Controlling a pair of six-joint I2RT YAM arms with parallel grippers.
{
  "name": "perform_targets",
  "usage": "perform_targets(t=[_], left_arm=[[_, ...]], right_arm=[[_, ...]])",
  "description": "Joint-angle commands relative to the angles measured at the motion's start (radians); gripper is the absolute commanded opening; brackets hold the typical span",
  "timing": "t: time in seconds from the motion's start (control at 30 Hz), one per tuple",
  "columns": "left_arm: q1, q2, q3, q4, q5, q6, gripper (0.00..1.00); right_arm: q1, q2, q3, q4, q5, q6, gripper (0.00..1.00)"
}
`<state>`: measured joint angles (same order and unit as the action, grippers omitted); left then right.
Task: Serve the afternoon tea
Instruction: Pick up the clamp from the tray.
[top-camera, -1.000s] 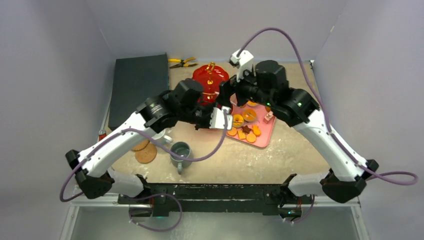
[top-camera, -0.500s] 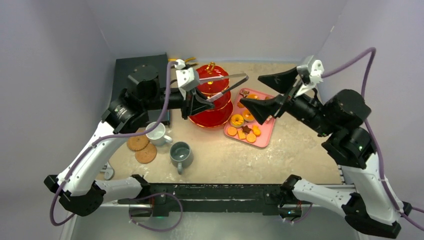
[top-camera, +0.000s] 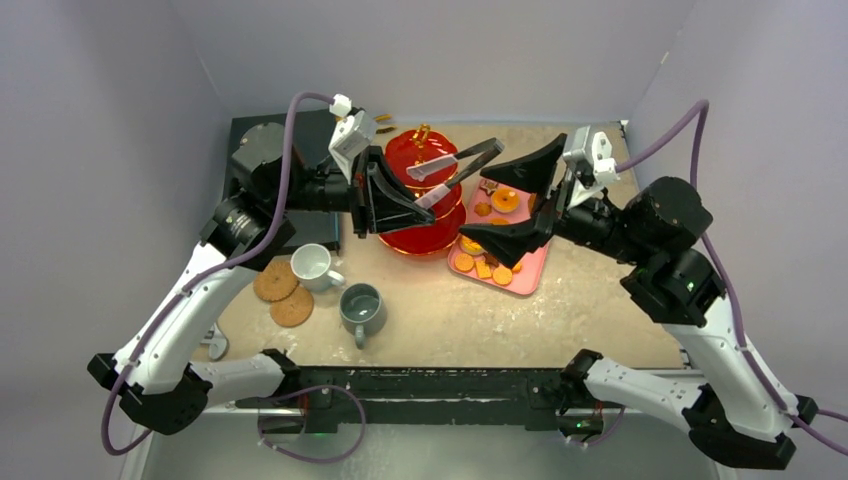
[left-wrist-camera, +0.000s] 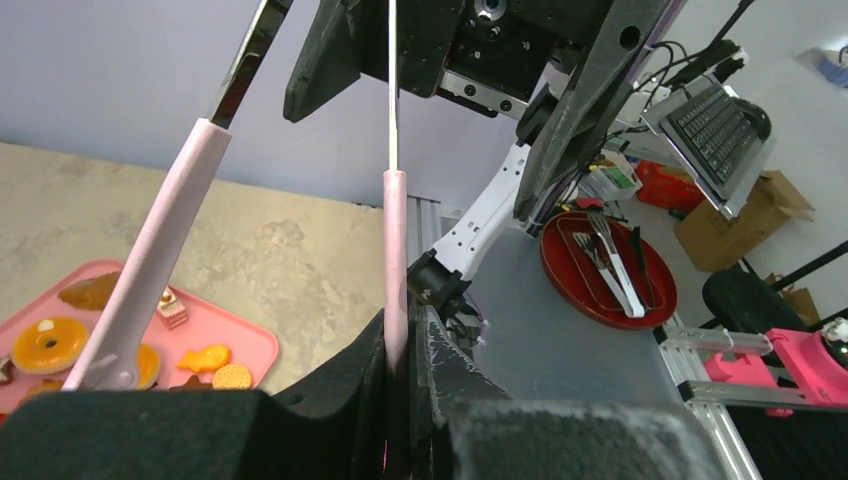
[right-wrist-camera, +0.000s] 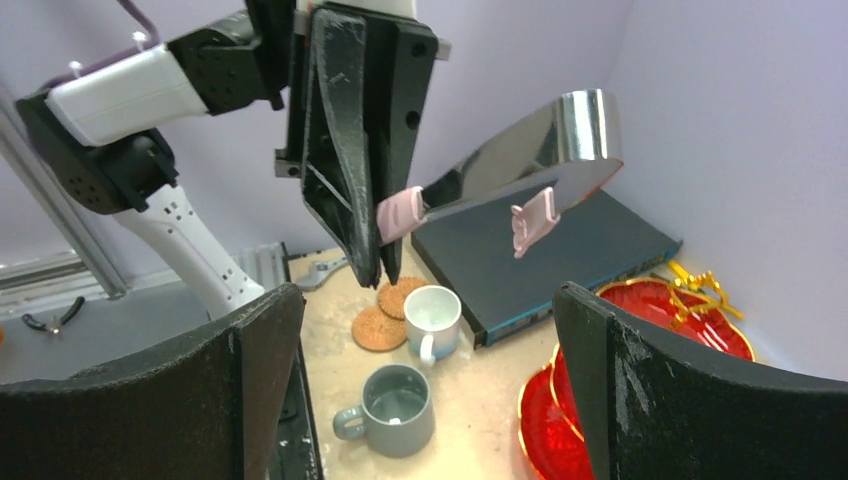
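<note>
Beige tabletop (top-camera: 600, 300): red three-tier stand (top-camera: 422, 150) rear centre, biscuits (top-camera: 505, 200) on pink tray (top-camera: 535, 262) just right of it. Over stand, tongs (top-camera: 455, 163) gape, empty, one pink arm clamped in left gripper (left-wrist-camera: 400, 330). Right gripper (top-camera: 478, 206) spread wide, empty, over tray.

Tiered stand (top-camera: 410, 150) stands mid-rear on the bench (top-camera: 600, 300). Tray (top-camera: 532, 264) lies just beside it at 4 o'clock, with biscuits (top-camera: 490, 268) on it. Slab (top-camera: 245, 130) is at the stand's 10 o'clock and pliers (top-camera: 383, 118) at 11. One mug (top-camera: 312, 264) is at 8 o'clock, with coasters (top-camera: 283, 294) just beside it at its 8 o'clock and a second mug (top-camera: 362, 308) at its 4 o'clock. Left tool (top-camera: 420, 205) holds tongs (top-camera: 460, 158) above the stand.
</note>
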<state>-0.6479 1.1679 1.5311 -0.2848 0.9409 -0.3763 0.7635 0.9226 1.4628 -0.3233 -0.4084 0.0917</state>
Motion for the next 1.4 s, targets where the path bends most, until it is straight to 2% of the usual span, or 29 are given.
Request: perform_targets(t=[0.0,0.17,0.63,0.8,1.03,1.37], left_arm=[[0.007,-0.026,-0.009,0.084,0.048,-0.055,0.0],[0.012,-0.032,-0.01,0.069,0.037,-0.028,0.0],[0.044,-0.043,-0.04,-0.05,0.006,0.149,0.0],[0.053,-0.034,-0.042,-0.054,0.014,0.154,0.0],[0.064,-0.037,-0.04,-0.045,0.014,0.152,0.0],[0.068,-0.03,-0.04,-0.038,0.008,0.133,0.0]], right_arm=[[-0.002,0.015,0.006,0.109,-0.123,0.01,0.99],[-0.015,0.111,0.035,0.162,-0.233,0.045,0.99],[-0.111,0.208,0.008,0.32,-0.433,0.187,0.98],[-0.145,0.206,-0.001,0.284,-0.447,0.159,0.95],[-0.224,0.143,-0.101,0.248,-0.427,0.118,0.99],[-0.254,0.204,-0.099,0.537,-0.537,0.247,0.99]])
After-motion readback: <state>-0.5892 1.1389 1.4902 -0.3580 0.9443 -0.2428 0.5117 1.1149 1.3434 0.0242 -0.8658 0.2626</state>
